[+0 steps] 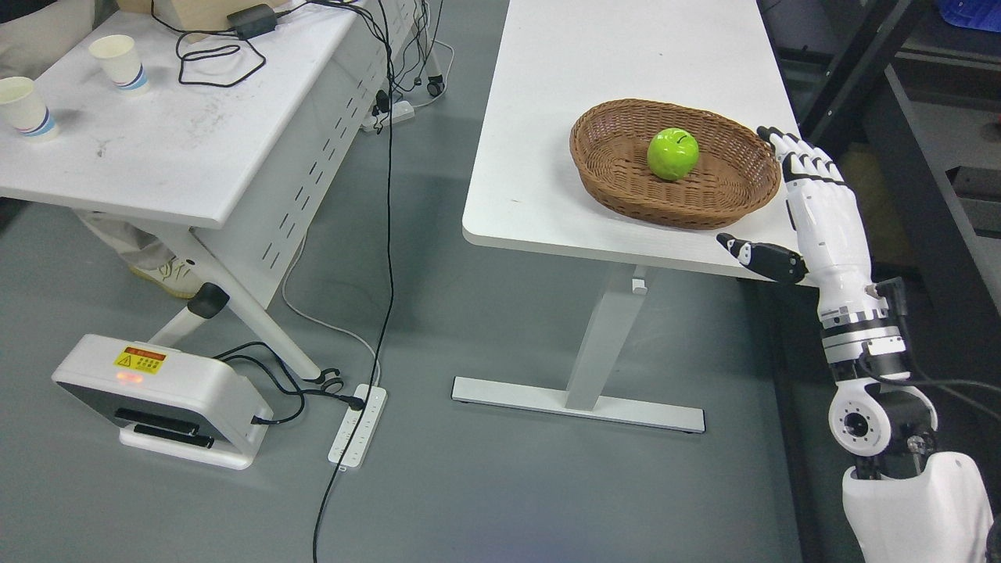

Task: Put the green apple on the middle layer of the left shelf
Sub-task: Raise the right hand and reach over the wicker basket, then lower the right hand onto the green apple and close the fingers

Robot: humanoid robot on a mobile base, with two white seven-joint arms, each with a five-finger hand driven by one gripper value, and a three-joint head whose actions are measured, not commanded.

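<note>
The right robot hand [813,207] stands upright at the near right corner of the table [594,78], its white arm rising from the lower right; the fingers [809,168] are straight and close together, pointing up and away, the dark-tipped thumb [762,256] stuck out to the side over the table's near edge; it holds nothing, and the fingertips sit just beside the right rim of the basket [626,188], though whether they touch it I cannot tell. The green apple [672,154] lies in the middle of that brown wicker basket, which rests near the table's near right corner; the rest of the white top is bare.

Across a strip of grey floor [485,485] stands a second white table [195,133] with scuffed marks; two paper cups [117,62] sit towards its far left edge, and a black power adapter [252,21] with looped cable lies at its far side. On the floor below it there is a white box [156,391] with a yellow warning label, a power strip [358,422] beside it, and black cables hanging down.

Dark framing at the right edge is cut off and hard to read; a shoe [168,274] shows under the left table, its wearer hidden.
</note>
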